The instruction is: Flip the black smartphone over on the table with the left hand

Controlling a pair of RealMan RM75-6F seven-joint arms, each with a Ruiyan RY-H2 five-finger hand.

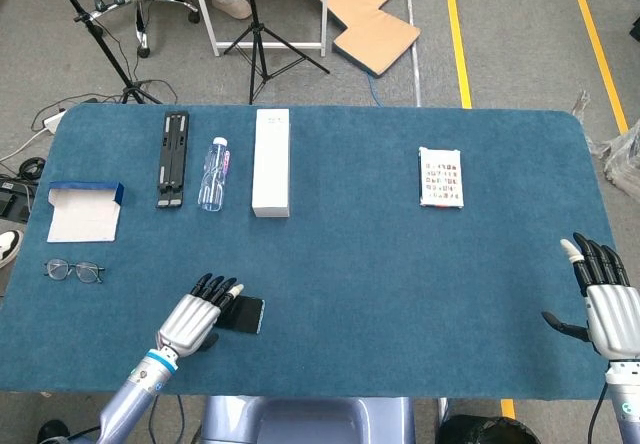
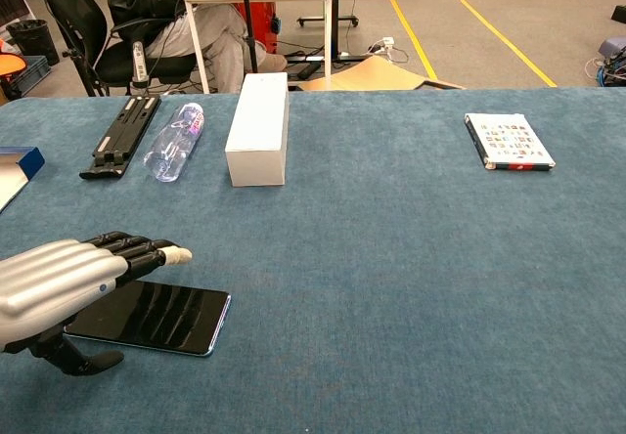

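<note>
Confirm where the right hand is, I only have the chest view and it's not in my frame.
Observer: The right hand shows in the head view at the table's near right corner, fingers spread, holding nothing.
Operator: Anything left of the open blue-edged box? My frame cuts it off.
Observer: Not left, but nearer the robot: a pair of thin-framed glasses lies on the blue cloth.
Operator: How much of the black smartphone does the left hand cover?
Observer: From above, the left hand hides about half of the black smartphone; its right end shows.
</note>
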